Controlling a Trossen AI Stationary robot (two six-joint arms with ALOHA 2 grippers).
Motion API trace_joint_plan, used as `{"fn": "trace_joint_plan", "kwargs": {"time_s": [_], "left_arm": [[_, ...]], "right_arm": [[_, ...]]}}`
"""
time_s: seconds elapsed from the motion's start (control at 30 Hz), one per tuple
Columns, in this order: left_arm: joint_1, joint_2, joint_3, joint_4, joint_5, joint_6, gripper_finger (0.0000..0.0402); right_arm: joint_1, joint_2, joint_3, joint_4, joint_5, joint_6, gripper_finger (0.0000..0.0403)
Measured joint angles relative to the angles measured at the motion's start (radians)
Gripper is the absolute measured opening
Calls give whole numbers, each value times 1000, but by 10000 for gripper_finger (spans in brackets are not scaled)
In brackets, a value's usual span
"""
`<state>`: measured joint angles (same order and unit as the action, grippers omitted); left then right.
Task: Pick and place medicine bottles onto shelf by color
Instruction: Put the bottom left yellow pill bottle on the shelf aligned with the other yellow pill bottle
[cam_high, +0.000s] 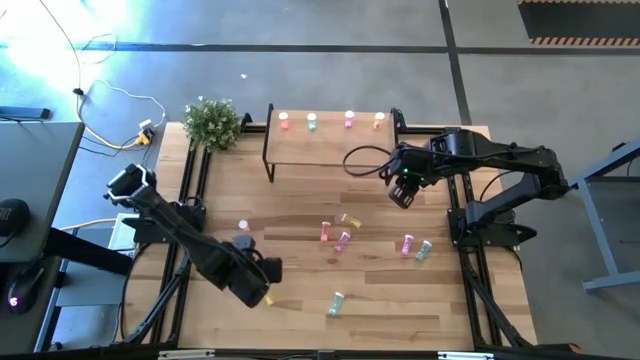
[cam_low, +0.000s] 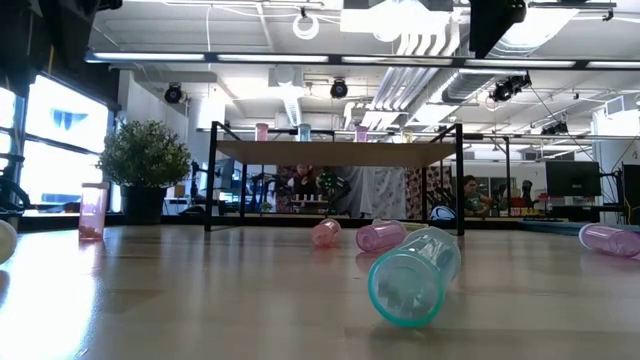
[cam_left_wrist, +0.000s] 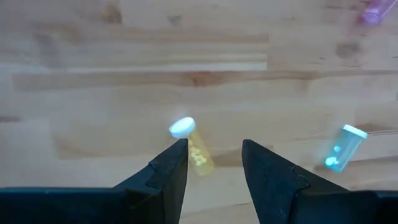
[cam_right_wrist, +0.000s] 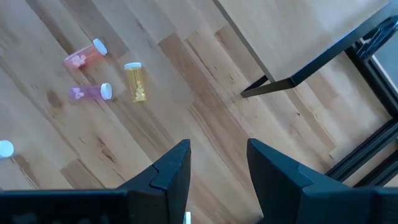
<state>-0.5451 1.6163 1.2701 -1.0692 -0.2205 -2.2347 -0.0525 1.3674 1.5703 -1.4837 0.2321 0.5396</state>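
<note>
The shelf (cam_high: 330, 145) stands at the table's far middle, with a red (cam_high: 284, 121), a green (cam_high: 312, 121), a pink (cam_high: 349, 119) and an orange bottle (cam_high: 379, 120) upright along its far edge. Several more bottles lie on the table. My left gripper (cam_left_wrist: 214, 155) is open, pointing down over a yellow bottle (cam_left_wrist: 194, 148) that lies on its side near the front left (cam_high: 268, 299); a green bottle (cam_left_wrist: 341, 148) lies to its right. My right gripper (cam_right_wrist: 217, 155) hangs open and holds nothing, above the table by the shelf's right front leg (cam_high: 402, 195).
A red (cam_right_wrist: 85, 56), a pink (cam_right_wrist: 87, 93) and a yellow bottle (cam_right_wrist: 135, 81) lie mid-table; a pink (cam_high: 407, 244) and a green one (cam_high: 424, 250) lie farther right. A red bottle (cam_high: 243, 226) stands left of the middle. A potted plant (cam_high: 212, 122) stands at the far left corner.
</note>
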Motion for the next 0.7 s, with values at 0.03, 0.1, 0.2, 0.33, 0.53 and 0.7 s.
{"fn": "trace_joint_plan", "kwargs": {"time_s": [0.03,0.1,0.2,0.33,0.53,0.7], "left_arm": [[-5,15,0,18,-7,-15,143],[-15,46,0,40,-9,-41,143],[-22,99,0,71,3,-73,143],[-27,162,0,126,32,-83,143],[-27,233,0,180,81,-85,143],[-27,243,0,189,104,-86,142]], "right_arm": [[0,0,0,0,0,-10,149],[0,0,0,0,0,-24,149],[0,0,0,0,2,-27,149],[0,0,0,0,3,-50,149],[0,0,0,0,3,-51,149],[0,0,0,0,3,-51,149]]}}
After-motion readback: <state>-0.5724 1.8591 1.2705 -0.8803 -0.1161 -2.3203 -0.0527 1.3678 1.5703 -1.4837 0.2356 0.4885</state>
